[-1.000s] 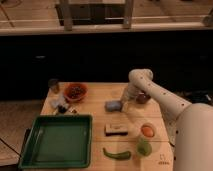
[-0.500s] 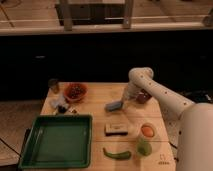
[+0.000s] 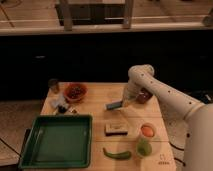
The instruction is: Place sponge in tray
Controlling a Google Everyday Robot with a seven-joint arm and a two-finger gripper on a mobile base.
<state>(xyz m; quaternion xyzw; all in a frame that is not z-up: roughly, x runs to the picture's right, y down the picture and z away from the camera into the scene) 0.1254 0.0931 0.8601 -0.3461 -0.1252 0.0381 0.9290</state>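
Sponge (image 3: 114, 105) in gripper fingers (image 3: 123, 102) at tabletop (image 3: 100, 94)

The pale wooden bench (image 3: 95, 107) carries a green tray (image 3: 62, 118) at its front left corner. Behind the tray stand a dark can (image 3: 53, 85), a red bowl (image 3: 76, 92) and some small clutter (image 3: 61, 105). Mid-bench the sponge (image 3: 113, 106) is tilted, its right end pinched in the closed gripper (image 3: 123, 103) just above the surface. Front right lie a cream-topped block (image 3: 115, 129), an orange object (image 3: 147, 130), a round green object (image 3: 144, 147) and a long green vegetable (image 3: 117, 154).
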